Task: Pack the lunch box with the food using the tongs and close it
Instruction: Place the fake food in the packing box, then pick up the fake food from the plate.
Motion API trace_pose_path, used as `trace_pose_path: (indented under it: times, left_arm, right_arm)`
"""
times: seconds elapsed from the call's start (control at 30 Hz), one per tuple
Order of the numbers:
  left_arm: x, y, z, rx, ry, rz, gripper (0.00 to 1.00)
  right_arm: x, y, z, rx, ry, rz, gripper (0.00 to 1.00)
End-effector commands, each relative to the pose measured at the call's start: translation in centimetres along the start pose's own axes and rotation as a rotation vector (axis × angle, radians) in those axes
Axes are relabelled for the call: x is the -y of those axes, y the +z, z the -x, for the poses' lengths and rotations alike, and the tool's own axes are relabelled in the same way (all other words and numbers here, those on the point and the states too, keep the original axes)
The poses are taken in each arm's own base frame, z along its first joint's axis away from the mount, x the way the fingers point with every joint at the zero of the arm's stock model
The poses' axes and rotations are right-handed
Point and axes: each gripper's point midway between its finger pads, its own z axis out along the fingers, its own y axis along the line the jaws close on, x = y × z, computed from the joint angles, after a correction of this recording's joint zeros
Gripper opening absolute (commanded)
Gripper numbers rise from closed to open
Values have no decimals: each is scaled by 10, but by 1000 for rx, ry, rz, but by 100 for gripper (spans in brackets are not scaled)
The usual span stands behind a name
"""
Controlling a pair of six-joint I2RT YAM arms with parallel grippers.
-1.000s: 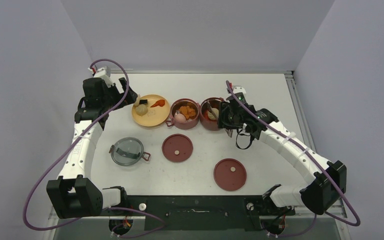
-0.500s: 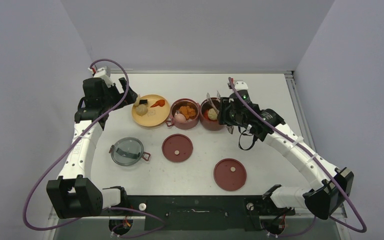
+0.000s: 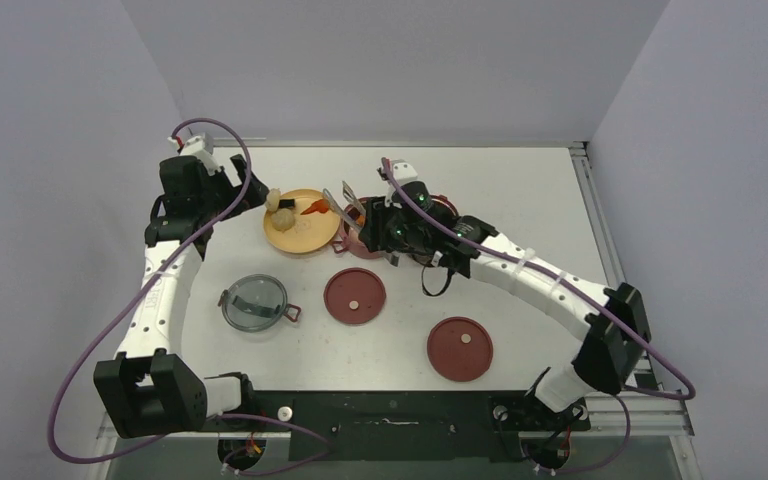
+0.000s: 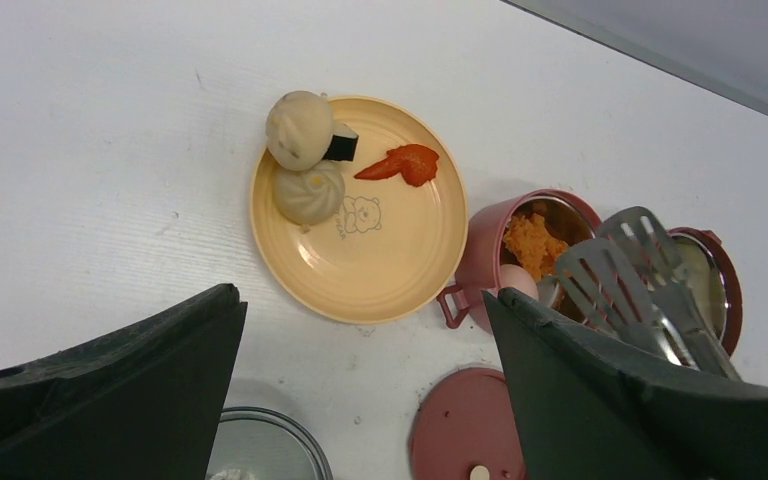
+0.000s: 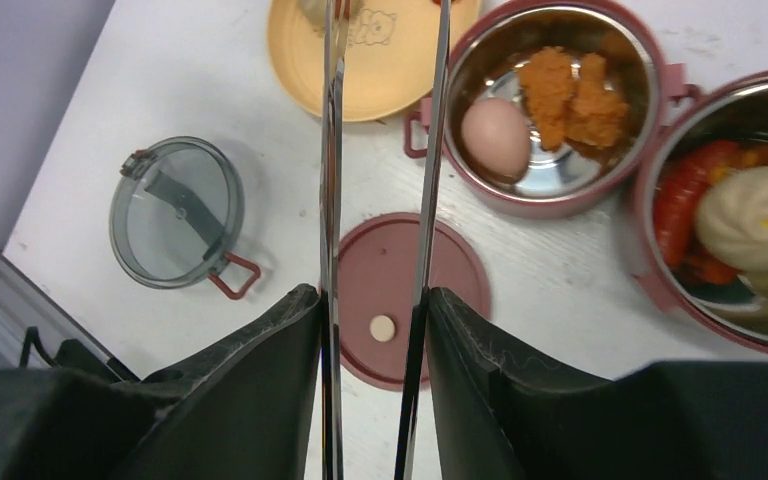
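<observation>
Container beside plate: round maroon steel-lined container (image 5: 560, 207), open; holds orange crumbly pieces (image 5: 565, 85) and one pinkish egg-like piece (image 5: 495, 135).
Container beyond it: second round maroon container (image 5: 660, 285), open; holds one whitish bun (image 5: 755, 215) lying on red pieces (image 5: 685, 200).
Plate: shallow yellow-orange plate (image 4: 360, 270) carries two whitish buns (image 4: 300, 130), one small black piece (image 4: 340, 145) and one red piece (image 4: 400, 163).
Lids: two flat maroon disc lids (image 3: 355, 296) and one grey translucent lid (image 3: 254, 302), all lying flat on the white bench (image 3: 520, 175).
Count: containers two; plate one; tongs one pair.
Tongs: long silver metal tongs (image 5: 332, 200) are in the right gripper (image 5: 370, 300), whose fingers pinch both arms; the slotted tips reach toward the plate.
Left gripper (image 4: 362, 298): fingers spread wide, empty, above the plate.
Markings: small bear figure (image 4: 362, 213) printed on the plate; any wording too small to read.
</observation>
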Motion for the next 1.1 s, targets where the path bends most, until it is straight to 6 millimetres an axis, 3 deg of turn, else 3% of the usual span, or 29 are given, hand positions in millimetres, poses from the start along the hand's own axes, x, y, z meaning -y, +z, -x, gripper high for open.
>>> trace_pose_path:
  times: [0.0,0.17,0.4,0.53,1.07]
  left_arm:
    - [-7,-3,23,85,-4,15,97]
    - [-14,-13,31,126,22,65,97]
    - [-6,-17,33,128,23,31,97]
    - [-3,-21,36,138,25,23,97]
    - [0,-24,38,144,25,10,97]
  right_arm:
    - [-58,27,41,125,129,225,41]
    - [-90,69,30,87,206,313,41]
    - [-116,102,28,80,283,382,41]
    - [-113,118,23,70,312,352,41]
    - [-101,153,13,53,344,258,42]
